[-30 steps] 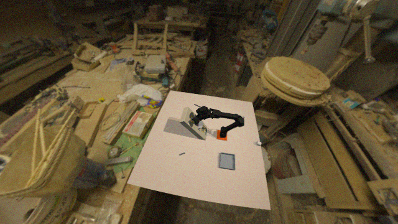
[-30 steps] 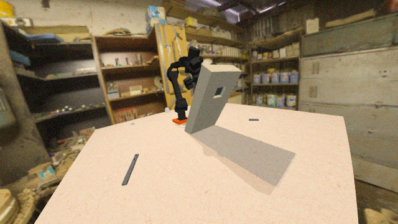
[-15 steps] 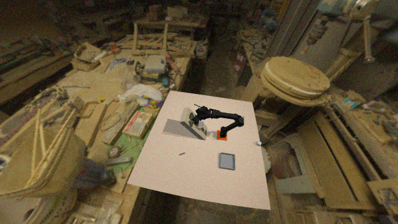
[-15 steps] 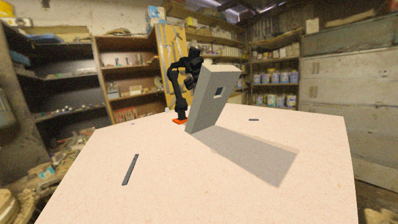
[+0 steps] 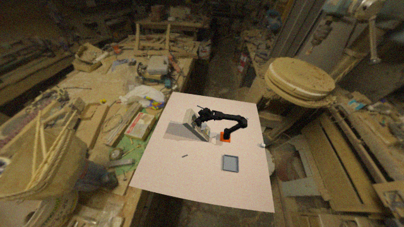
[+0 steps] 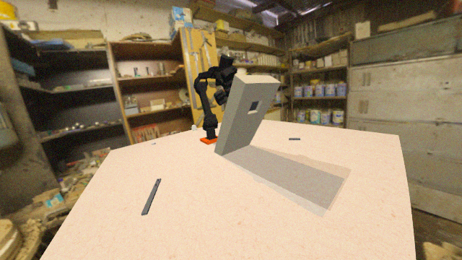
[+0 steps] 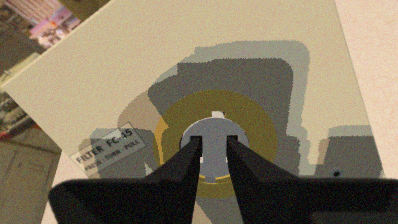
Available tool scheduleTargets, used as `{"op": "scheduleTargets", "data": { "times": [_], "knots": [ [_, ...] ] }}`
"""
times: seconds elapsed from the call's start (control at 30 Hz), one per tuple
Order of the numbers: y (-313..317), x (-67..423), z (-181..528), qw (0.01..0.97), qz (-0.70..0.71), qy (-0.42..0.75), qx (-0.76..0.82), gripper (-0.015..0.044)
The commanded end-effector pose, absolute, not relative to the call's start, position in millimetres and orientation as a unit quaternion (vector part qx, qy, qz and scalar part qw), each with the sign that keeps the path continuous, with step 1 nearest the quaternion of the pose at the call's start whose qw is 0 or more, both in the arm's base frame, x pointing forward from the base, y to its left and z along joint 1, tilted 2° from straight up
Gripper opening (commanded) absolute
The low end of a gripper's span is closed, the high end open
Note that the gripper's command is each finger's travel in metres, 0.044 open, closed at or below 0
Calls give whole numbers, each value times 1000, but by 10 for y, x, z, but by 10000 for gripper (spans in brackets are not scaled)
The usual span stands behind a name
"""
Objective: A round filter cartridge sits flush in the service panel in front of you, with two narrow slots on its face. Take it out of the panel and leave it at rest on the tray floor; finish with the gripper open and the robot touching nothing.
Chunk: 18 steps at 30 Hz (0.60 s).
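Black hand (image 7: 214, 145), fingers narrowly parted and grasping nothing, sat at the grey round cartridge (image 7: 215, 131) inside a matte yellow ring (image 7: 260, 131) on the beige panel (image 7: 150, 55).

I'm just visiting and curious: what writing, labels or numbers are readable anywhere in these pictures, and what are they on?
"FILTER FC-45": top line of the white label on the panel, left of the round cartridge, wrist view.
Second line of that label: blurred; it looks like "PRESS TURN PULL", but that is not certain.
Cans and boxes on the background shelves, exterior view: too blurred to read.
Top view: nothing readable.
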State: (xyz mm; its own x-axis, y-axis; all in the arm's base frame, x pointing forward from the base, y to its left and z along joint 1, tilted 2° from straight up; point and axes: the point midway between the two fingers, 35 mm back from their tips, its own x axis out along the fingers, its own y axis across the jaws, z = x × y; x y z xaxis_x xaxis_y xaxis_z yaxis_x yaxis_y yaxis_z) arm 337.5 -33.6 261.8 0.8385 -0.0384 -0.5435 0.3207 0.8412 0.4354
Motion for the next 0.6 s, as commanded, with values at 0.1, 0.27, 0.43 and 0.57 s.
{"op": "scheduleTargets", "data": {
  "times": [0.1,0.27,0.43,0.57],
  "knots": [
    [-343,3418,2587,921,-100,267,266,88],
    [-344,3430,2579,921,-100,267,266,88],
    [-345,3441,2572,921,-100,267,266,88],
    [-336,3406,2599,922,-97,266,265,75]
  ]
}}
